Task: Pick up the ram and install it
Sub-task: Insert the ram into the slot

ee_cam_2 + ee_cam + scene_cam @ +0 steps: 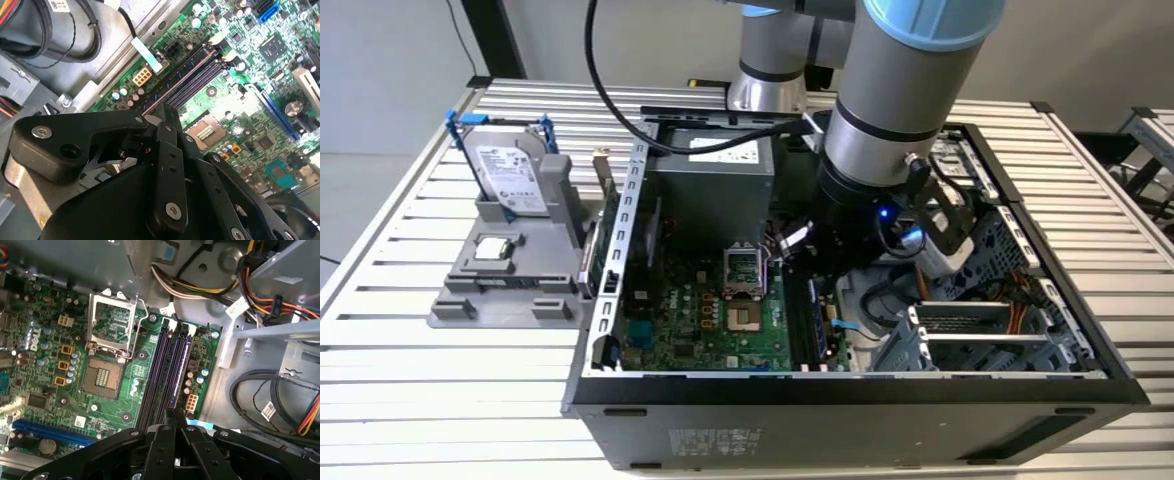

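Reaching down into the open computer case (pixel 854 385), the arm holds its gripper (pixel 807 255) directly over the memory slots (pixel 167 365) at the edge of the motherboard (pixel 50 340). In both wrist views the gripper (pixel 167 109) (pixel 175 412) has its jaws drawn close together, lined up with the length of the slots. This suits a thin board that must go in edge-first.

A thin pale line running away from the fingertips along the slot bank appears to be the ram (pixel 175 80) seen edge-on, pinched between the jaws and standing at the slots. Whether it is fully seated cannot be told.

As far as they can be counted, there are two slots, lying parallel and side by side. One processor socket (pixel 102 377) sits just beside them, with its retaining frame (pixel 112 320) swung open.

Outside the case, toward the exterior view's left, one grey stand (pixel 500 295) keeps the other parts within reach. It holds one hard drive (pixel 507 170) and one square processor chip (pixel 491 248).
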Controlling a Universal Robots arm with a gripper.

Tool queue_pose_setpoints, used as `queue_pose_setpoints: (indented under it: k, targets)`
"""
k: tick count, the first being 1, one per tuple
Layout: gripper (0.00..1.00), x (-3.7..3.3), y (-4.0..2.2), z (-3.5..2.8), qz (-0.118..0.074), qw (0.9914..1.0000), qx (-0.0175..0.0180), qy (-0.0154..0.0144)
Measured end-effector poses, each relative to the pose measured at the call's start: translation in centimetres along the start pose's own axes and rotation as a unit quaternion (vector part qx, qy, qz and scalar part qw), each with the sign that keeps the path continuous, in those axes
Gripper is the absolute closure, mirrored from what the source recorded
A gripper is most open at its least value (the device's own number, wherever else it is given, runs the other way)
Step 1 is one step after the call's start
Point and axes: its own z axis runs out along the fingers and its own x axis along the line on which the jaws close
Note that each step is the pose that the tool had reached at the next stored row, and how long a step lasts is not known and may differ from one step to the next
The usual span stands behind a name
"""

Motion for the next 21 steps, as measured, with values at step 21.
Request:
queue_pose_setpoints:
  k: [21]
  targets:
    - [1.0, -0.01, 0.04, 0.01, -0.163, 0.98663, -0.0039, 0.0002]
